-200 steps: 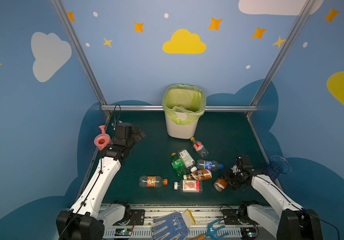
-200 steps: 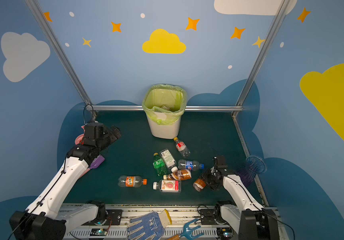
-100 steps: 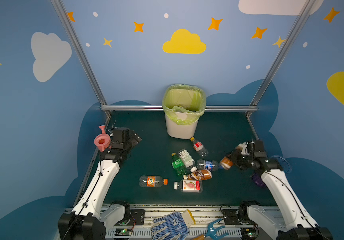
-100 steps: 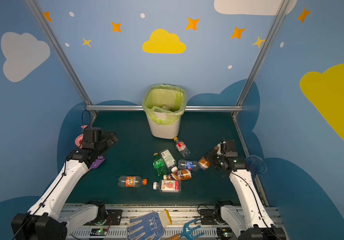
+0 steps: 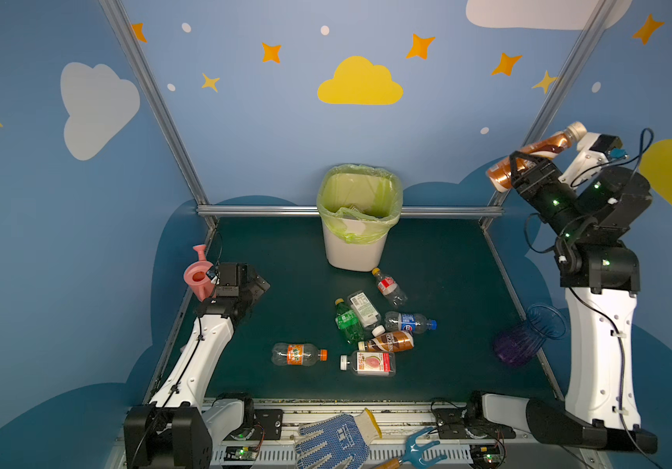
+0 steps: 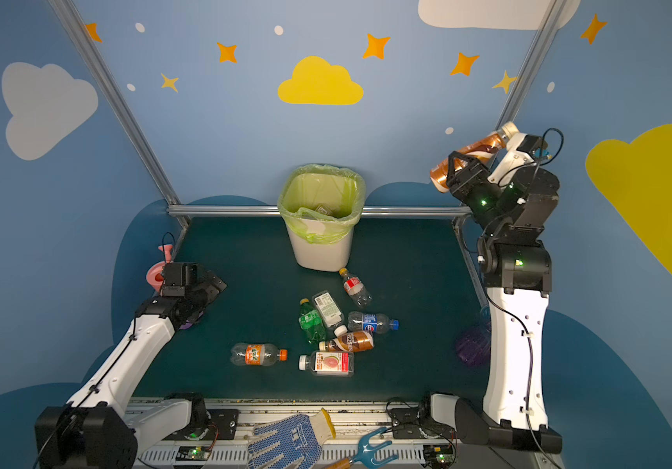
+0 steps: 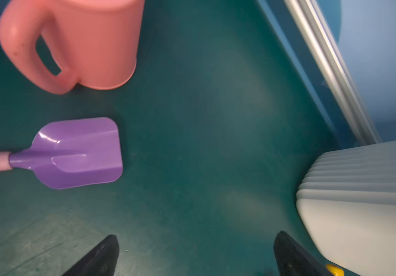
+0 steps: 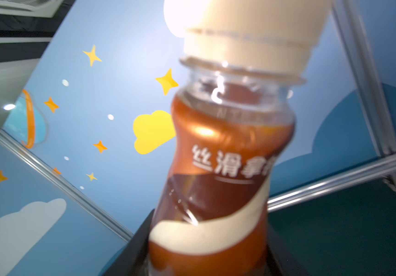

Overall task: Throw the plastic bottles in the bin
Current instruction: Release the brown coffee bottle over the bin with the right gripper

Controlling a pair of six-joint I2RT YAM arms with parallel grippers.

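While right jaws clamp a brown coffee bottle (image 5: 529, 156) aloft, left jaws spread empty, lined bin (image 5: 356, 251) holding clear bottles.

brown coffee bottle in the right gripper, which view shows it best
The right wrist view: the brown coffee bottle fills the frame, cream cap and label text legible, though slightly blurred. Both top views show it small, tilted, clamped in the raised right gripper. The left wrist view misses it.

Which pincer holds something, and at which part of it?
The right pincer holds a brown bottle around its lower body. The left pincer is open and empty.
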